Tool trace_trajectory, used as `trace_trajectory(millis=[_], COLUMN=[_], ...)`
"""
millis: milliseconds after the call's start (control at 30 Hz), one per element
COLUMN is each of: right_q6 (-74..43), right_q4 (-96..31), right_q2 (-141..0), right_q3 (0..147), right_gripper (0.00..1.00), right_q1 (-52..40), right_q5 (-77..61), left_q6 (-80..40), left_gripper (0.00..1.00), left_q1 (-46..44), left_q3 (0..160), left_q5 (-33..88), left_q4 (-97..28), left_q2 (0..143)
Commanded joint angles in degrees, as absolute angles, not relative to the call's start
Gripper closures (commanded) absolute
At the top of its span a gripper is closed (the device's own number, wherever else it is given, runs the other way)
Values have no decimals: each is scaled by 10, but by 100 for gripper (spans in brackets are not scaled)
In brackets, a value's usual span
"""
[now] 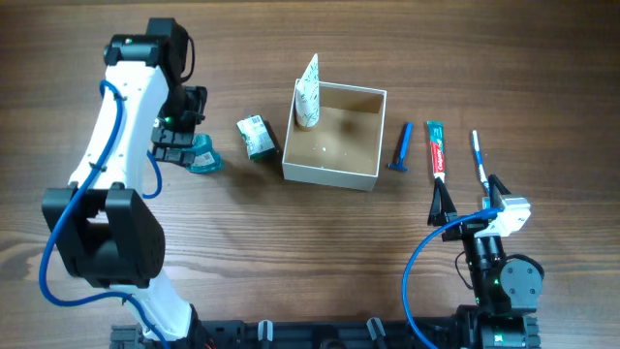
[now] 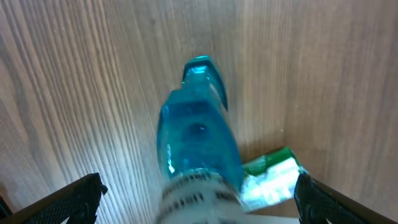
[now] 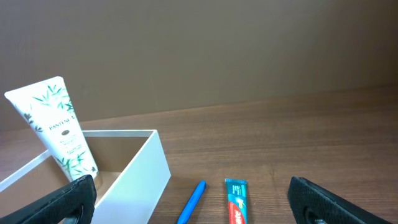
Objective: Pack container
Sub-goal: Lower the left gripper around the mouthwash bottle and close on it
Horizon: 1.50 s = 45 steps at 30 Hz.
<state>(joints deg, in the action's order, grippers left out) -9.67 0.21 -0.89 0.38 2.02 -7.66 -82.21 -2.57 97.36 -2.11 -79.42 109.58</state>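
Note:
The container [image 1: 334,170], a square white box with a brown inside, stands mid-table and holds a white leaf-printed tube [image 1: 308,95] leaning in its left corner; both show in the right wrist view [image 3: 134,177] [image 3: 59,130]. A clear blue bottle [image 1: 205,155] lies left of it, between the open fingers of my left gripper [image 1: 182,145]; in the left wrist view the bottle [image 2: 199,140] fills the middle, fingers wide either side. A green-white packet [image 1: 256,136] lies beside the box [image 2: 270,177]. My right gripper [image 1: 470,208] is open and empty, at the right front.
A blue razor-like stick [image 1: 400,147] [image 3: 191,202], a toothpaste tube [image 1: 437,150] [image 3: 236,199] and a toothbrush [image 1: 480,160] lie in a row right of the box on the wooden table.

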Motion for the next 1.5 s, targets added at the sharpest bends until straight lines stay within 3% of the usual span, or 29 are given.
trace_trajectory(millis=[0, 667, 733, 900, 1467], right_q6=[-90, -90, -90, -90, -90], right_q4=[4, 4, 4, 4, 4], right_q2=[-2, -2, -2, -2, -2], right_q3=[3, 3, 3, 3, 3], right_gripper=[0, 0, 0, 0, 0], right_q1=[17, 17, 17, 17, 17], right_q5=[-68, -68, -68, -68, -68], left_q6=[-834, -834, -834, -834, -834], left_gripper=[0, 1, 12, 27, 56], left_q1=[-23, -11, -11, -12, -13], left_q3=[939, 929, 929, 929, 929], left_q5=[-18, -42, -42, -41, -41], left_q4=[-781, -757, -754, -752, -749], left_q2=[1088, 1088, 1088, 1088, 1088])
